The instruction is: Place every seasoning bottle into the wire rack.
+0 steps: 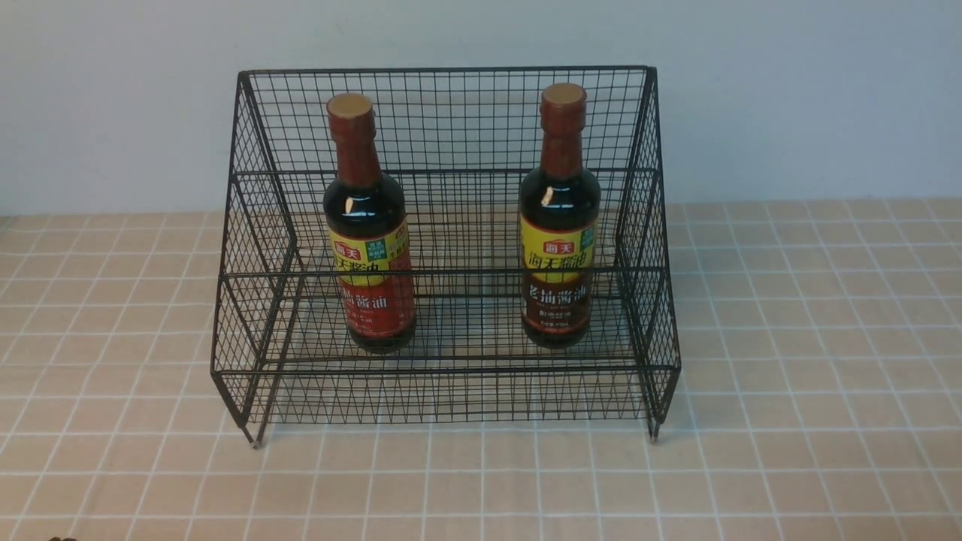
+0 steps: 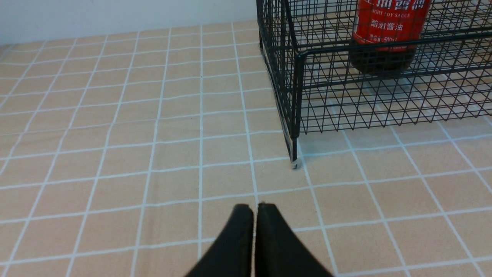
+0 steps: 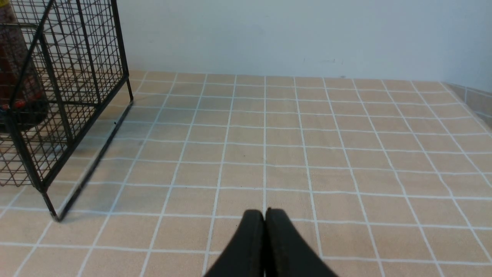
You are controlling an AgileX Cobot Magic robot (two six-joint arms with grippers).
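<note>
Two soy sauce bottles are standing upright inside the black wire rack, both on its lower front tier and well apart from each other. In the front view, the red-label soy sauce bottle is sitting toward 9 o'clock of the rack's middle, and the brown-label soy sauce bottle is sitting toward 3 o'clock of it; each is showing a reddish-brown neck, a tan cap top and a yellow band above its lower label. The rack is resting on the bench, which is wearing a tan cloth crossed by white grid lines, with a pale wall rising behind it. Neither arm is showing in the front view. In the left wrist view, the left gripper is hanging over bare cloth with its two black fingers pressed together and nothing between them, near the rack's front corner foot, with the red label's base showing through the mesh. In the right wrist view, the right gripper is likewise pressed together and holding nothing, over open cloth beside the rack's other end, where a bottle is showing only dimly behind the wires.
</note>
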